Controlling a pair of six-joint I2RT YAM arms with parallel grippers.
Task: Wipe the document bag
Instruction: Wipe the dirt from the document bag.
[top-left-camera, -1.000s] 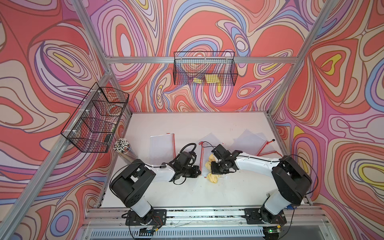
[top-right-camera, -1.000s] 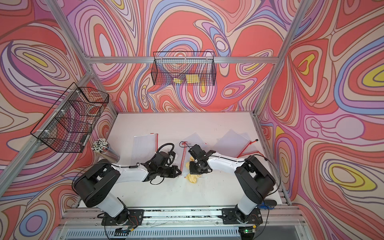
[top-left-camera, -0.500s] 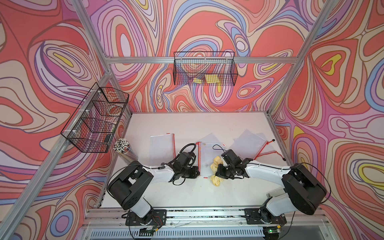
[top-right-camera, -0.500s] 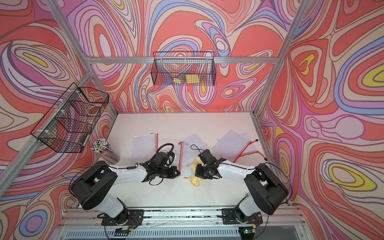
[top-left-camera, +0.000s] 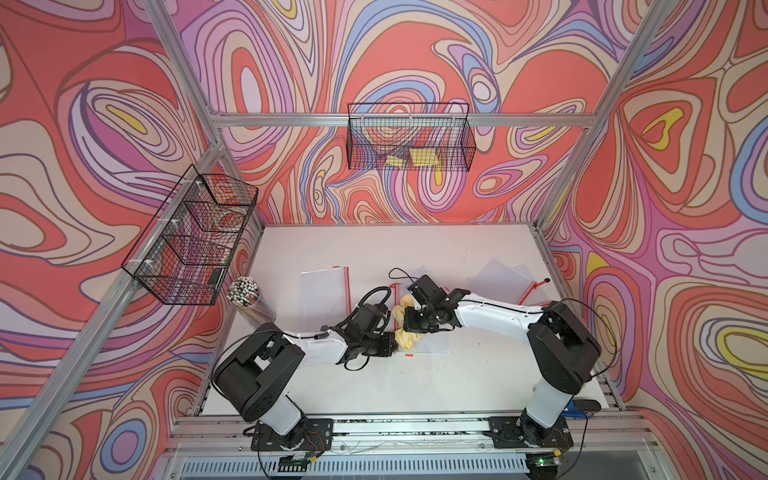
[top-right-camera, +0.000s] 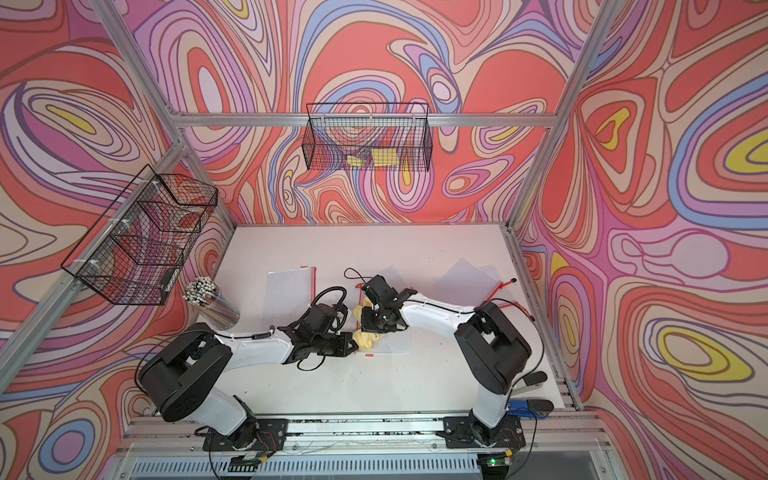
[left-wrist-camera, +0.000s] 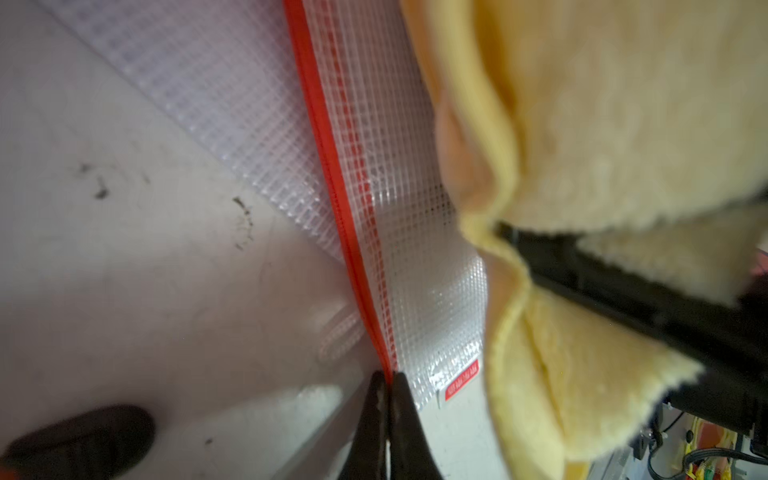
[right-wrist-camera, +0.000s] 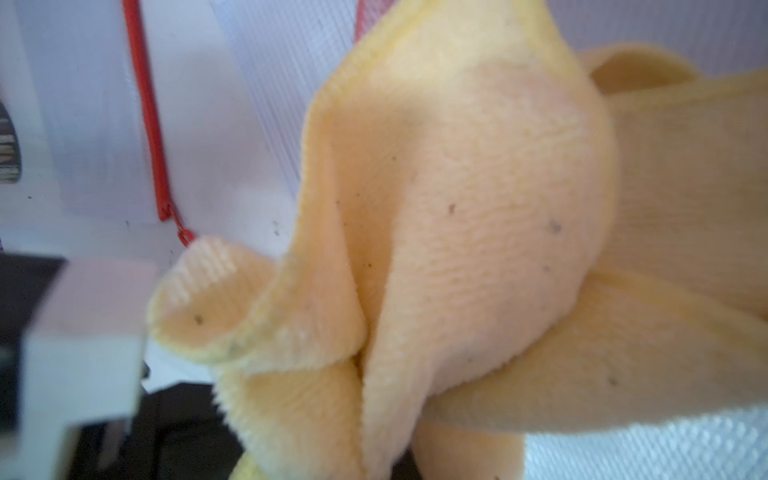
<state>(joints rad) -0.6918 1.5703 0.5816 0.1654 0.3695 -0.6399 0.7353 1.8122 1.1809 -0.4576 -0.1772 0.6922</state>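
Carrying several clear pouches, the white counter (top-left-camera: 374, 249) is seen in both top views. The document bag (top-left-camera: 432, 345) being worked on lies flat in its middle, between the two arms. A second bag (top-left-camera: 322, 291) sits to one side and overlapping ones (top-left-camera: 498, 276) to the other, all well apart from the arms' tips.

Over the middle bag, at its red-zip side, is a crumpled yellow cloth (top-left-camera: 405, 338). The right gripper (top-left-camera: 413, 322) has its fingers (left-wrist-camera: 623, 282) closed into the bunched cloth and moves it across over the mesh plastic.

The left gripper (left-wrist-camera: 386, 378) has its fingers shut tight on the red zip edge at the bag's near corner, just beside a small red label (left-wrist-camera: 461, 380), apparently pinning the bag so it cannot slide.

I judge the wipe to be in mid-stroke: the bag is secured, the cloth is in hand and moving, and it covers only a part near the zip. The clear stretch beyond the cloth shows no marks I can make out, so how much is already clean cannot be told; the remaining surface looks left to cover
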